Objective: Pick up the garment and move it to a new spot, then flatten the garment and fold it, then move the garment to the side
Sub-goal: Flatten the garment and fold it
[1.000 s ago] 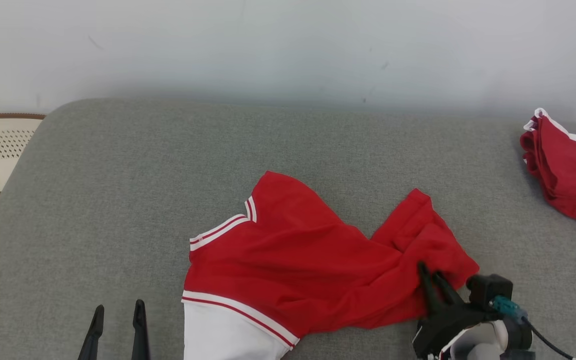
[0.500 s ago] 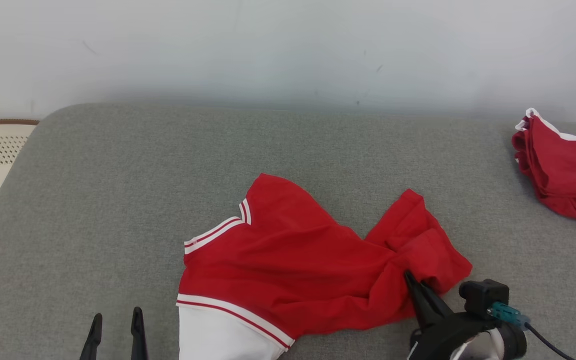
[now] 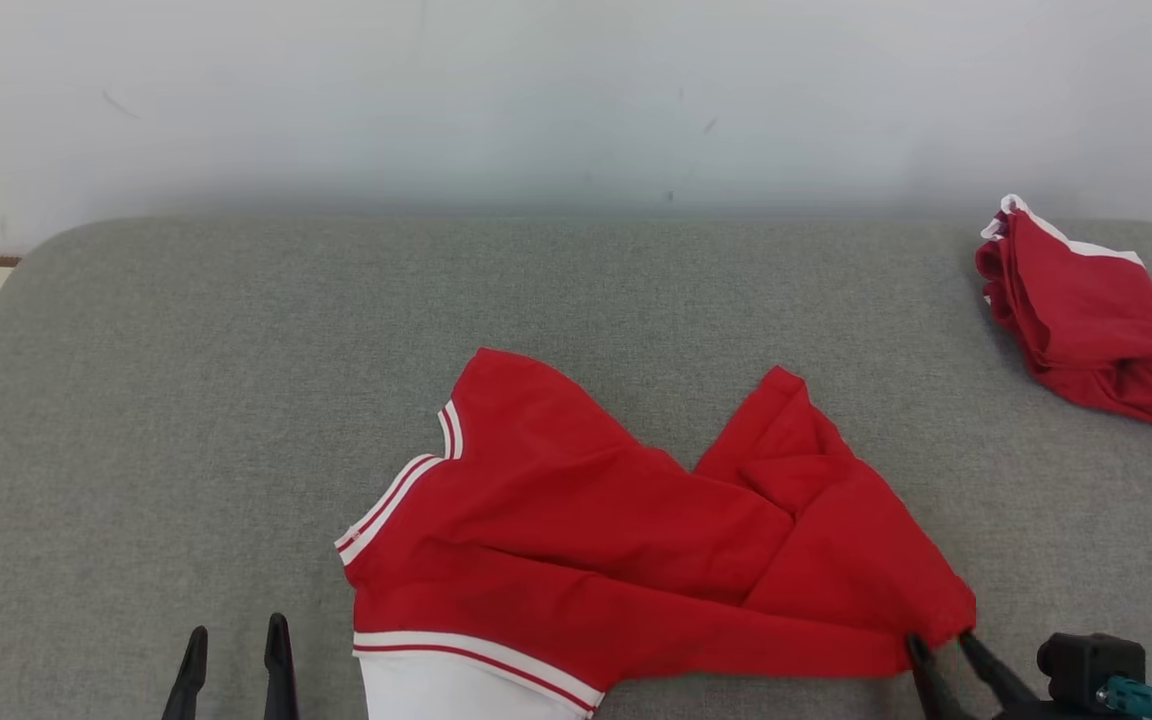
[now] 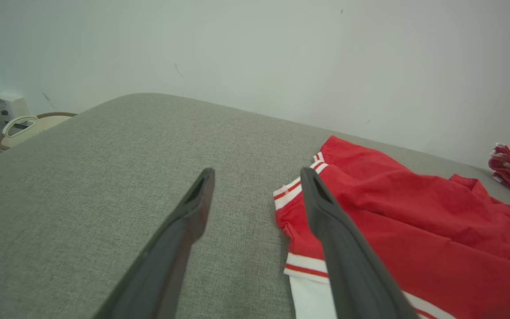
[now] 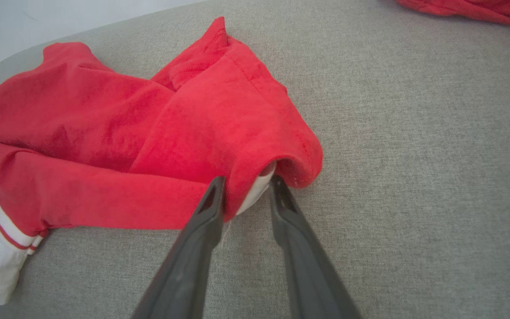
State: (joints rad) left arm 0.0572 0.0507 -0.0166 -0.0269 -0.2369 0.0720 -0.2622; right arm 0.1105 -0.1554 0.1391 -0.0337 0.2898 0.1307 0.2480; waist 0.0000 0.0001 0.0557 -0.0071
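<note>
On grey padding (image 3: pixel 236 400), right fingers (image 5: pixel 207 210) straddle garment (image 3: pixel 586 520)

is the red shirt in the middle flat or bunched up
Bunched up: the red shirt lies rumpled on the grey cushion, its right side folded over itself.

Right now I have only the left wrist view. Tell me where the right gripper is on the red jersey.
Observer: The right gripper is at the red jersey's right-hand corner, one finger on each side of the hem.
Operator: Say whether it has a hold.
Observer: No, though I cannot tell whether it is letting go. The fingers stand a little apart, with white cloth showing between them.
Operator: Report how that side lies.
Observer: A flap is folded over the jersey's body there, so it is not flat.
</note>
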